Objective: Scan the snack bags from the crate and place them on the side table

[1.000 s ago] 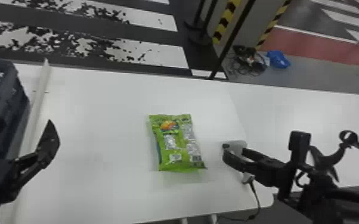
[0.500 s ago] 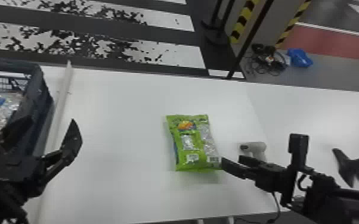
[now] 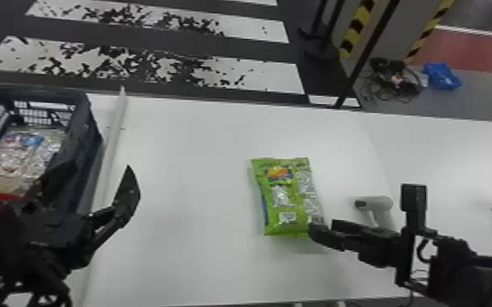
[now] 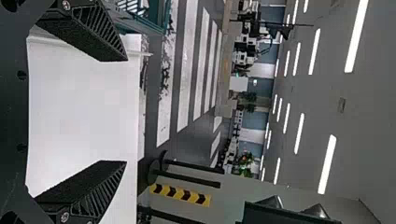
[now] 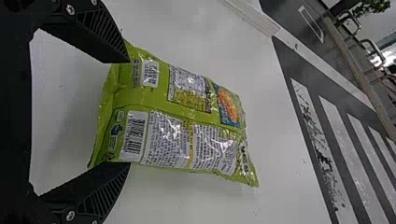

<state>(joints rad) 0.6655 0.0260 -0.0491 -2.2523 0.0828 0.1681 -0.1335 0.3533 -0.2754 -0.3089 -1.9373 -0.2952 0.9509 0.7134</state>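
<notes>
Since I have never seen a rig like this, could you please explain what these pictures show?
This is a robot with two black arms. One picture looks forward and down from its head; the other two come from its wrists, turned sideways. On the white table lie a green snack bag and a light-coloured handheld scanner. A dark crate at the robot's left contains more packets. Nothing appears held: the left claw is open and empty, the right claw open around one end of the snack bag.

Ceiling strips glow white; soft shadow lies beside the bag.
</notes>
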